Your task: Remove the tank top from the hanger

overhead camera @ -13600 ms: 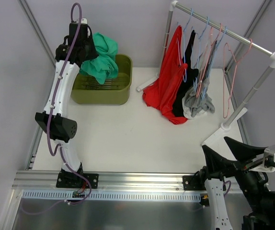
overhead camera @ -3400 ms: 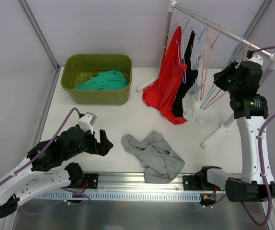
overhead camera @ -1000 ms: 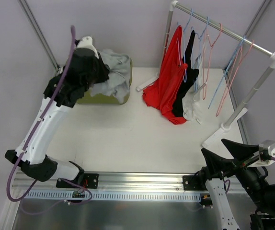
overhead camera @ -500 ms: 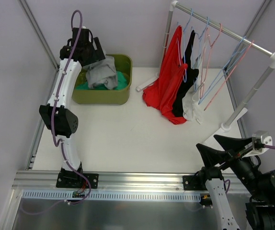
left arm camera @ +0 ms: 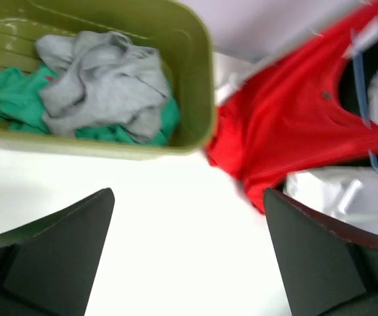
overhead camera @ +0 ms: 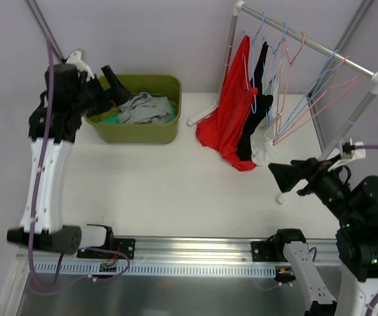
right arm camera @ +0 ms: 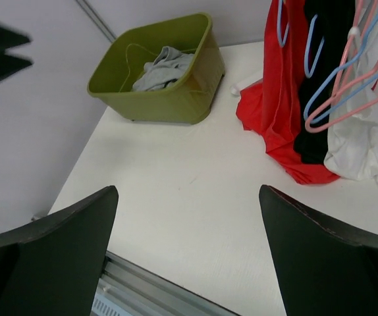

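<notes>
**While both pincers gape, the rack waits**

Since the grey tank top [overhead camera: 146,108] lies crumpled in the green bin [overhead camera: 136,135] (no hanger on it), the left pincer [overhead camera: 113,84] above the bin's left rim gapes empty. The red garment [overhead camera: 232,112] hangs long axis downward from the rail [overhead camera: 307,43], ahead of the right pincer [overhead camera: 278,178], likewise spread and empty; that arm is nearer.

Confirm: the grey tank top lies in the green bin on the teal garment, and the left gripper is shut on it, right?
No: the left gripper is open, holding nothing, as the left wrist view shows. The grey tank top does lie in the green bin on the teal garment.
</notes>
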`<control>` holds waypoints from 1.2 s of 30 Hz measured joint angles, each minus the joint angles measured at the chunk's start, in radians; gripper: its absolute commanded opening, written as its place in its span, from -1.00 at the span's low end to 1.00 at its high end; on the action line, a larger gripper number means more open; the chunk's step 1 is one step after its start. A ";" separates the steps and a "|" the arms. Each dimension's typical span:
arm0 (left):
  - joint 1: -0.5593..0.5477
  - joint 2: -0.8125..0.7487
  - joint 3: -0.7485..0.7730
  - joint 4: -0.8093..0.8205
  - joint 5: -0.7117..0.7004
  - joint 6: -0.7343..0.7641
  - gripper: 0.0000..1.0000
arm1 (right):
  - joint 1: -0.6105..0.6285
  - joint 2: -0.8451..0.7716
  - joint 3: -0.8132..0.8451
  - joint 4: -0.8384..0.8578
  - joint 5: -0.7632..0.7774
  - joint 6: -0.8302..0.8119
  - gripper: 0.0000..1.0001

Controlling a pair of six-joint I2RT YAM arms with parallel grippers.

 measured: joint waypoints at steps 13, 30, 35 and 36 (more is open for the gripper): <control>-0.040 -0.772 -0.749 -0.037 0.121 0.044 0.97 | 0.002 0.608 0.366 0.028 0.310 -0.132 0.07; -0.042 -0.963 -0.947 -0.014 0.124 0.093 0.98 | 0.003 0.971 0.536 0.122 0.477 -0.181 -0.13; -0.048 -0.963 -0.947 -0.007 0.125 0.093 0.97 | 0.004 1.009 0.535 0.160 0.489 -0.185 -0.44; -0.048 -0.963 -0.948 -0.007 0.125 0.093 0.97 | 0.006 1.011 0.535 0.167 0.492 -0.184 -0.57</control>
